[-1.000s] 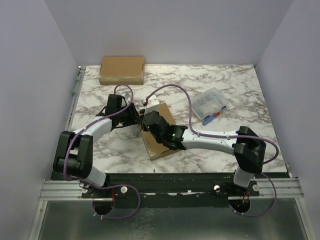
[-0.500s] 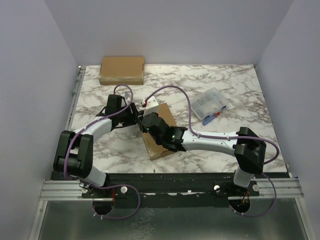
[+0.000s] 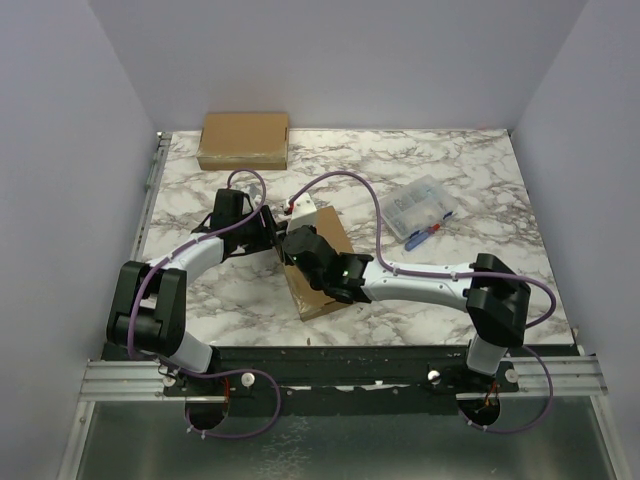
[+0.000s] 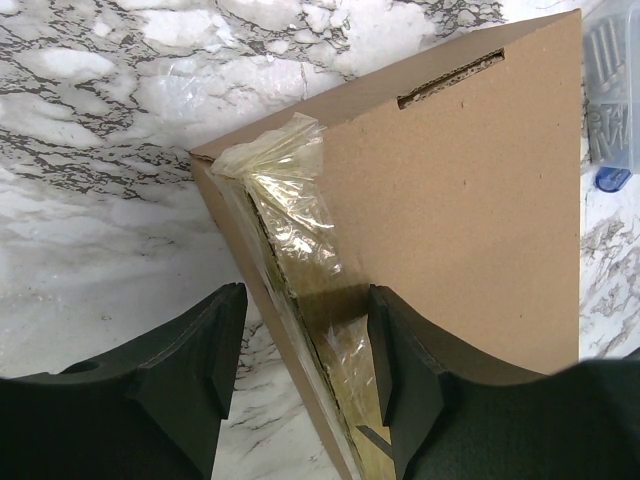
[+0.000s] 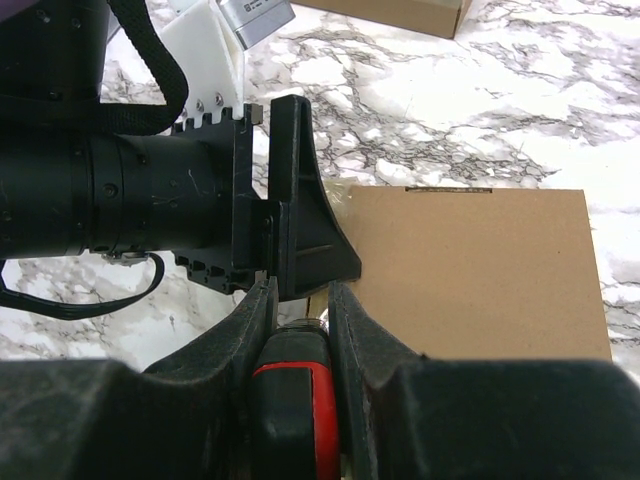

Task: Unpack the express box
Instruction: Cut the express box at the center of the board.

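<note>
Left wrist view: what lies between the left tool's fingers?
The taped edge of the express box: crumpled clear tape along its seam runs between the fingers of the left tool, as the left wrist view shows.

The top external view looks down from above and behind the arm bases, taking in the whole marble table (image 3: 450, 180). The left wrist camera looks rightward, close over the box (image 4: 450, 200). The right wrist camera faces far-left, very near the left arm (image 5: 120, 200). All 3 views share the box.
</note>
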Action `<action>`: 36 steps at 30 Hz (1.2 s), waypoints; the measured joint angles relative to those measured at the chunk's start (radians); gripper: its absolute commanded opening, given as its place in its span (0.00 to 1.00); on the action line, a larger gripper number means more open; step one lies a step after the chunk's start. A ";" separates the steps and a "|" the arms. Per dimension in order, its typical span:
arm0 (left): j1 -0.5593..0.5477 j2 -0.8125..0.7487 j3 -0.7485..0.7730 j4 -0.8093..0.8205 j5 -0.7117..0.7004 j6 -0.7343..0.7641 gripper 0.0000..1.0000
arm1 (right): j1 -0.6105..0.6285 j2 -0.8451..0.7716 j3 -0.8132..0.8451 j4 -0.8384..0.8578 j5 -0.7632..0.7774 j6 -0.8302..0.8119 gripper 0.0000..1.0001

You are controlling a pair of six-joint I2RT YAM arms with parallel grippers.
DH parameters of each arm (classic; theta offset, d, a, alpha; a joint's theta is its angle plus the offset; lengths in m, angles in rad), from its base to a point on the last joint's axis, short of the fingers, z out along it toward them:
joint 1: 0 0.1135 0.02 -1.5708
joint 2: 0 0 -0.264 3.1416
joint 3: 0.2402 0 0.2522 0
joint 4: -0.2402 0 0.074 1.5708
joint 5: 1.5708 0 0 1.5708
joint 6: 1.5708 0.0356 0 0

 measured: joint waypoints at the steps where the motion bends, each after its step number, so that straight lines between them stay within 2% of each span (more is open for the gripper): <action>1: 0.000 0.000 0.000 0.000 0.000 0.000 0.57 | 0.000 0.000 0.000 0.001 0.000 0.000 0.00; 29: 0.000 0.000 0.000 0.000 0.000 0.000 0.57 | 0.017 0.013 0.000 0.004 0.003 -0.011 0.00; 36: 0.000 0.002 0.000 0.001 -0.006 -0.005 0.54 | 0.019 0.024 0.000 -0.012 0.005 -0.011 0.00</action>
